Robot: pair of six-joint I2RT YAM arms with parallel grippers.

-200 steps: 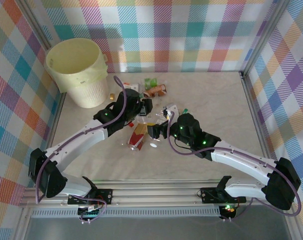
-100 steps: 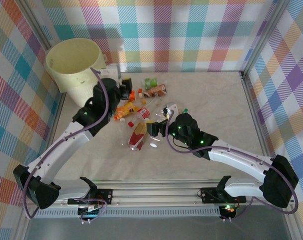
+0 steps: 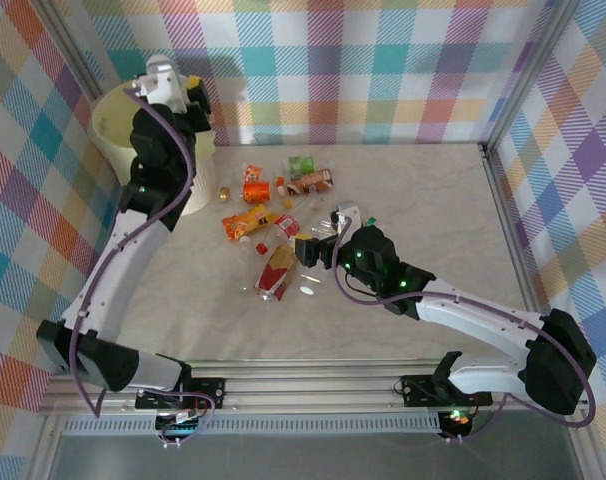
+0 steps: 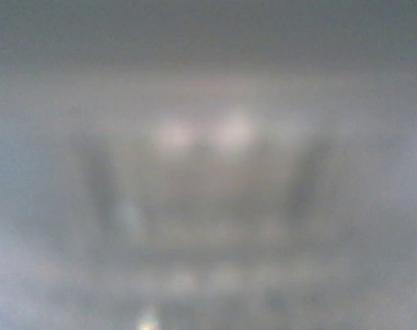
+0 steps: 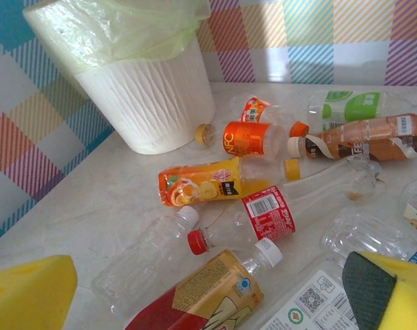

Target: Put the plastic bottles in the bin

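Swung left gripper from plastic bottles at centre up over bin at 10 o'clock, cannot tell if pinching anything; right gripper spread at 3 o'clock of them; release only once well inside rim

The bin is pale yellow-white with fine vertical ribs, and its liner bag is translucent yellow-green. The table is cream and faintly marbled.

The orange-and-yellow-labelled bottle and the orange bottle, which has white lettering, lie towards the table's far left corner. The red-labelled bottle is clear with a red cap. Others are a brown-labelled bottle, a green-and-white-labelled bottle, and a red-and-tan-labelled bottle with a white cap.

The walls are pastel plaid in orange, teal, purple and yellow. The right gripper has yellow foam pads, one patched dark green. The left arm and right arm are white with black joints and purple cables.
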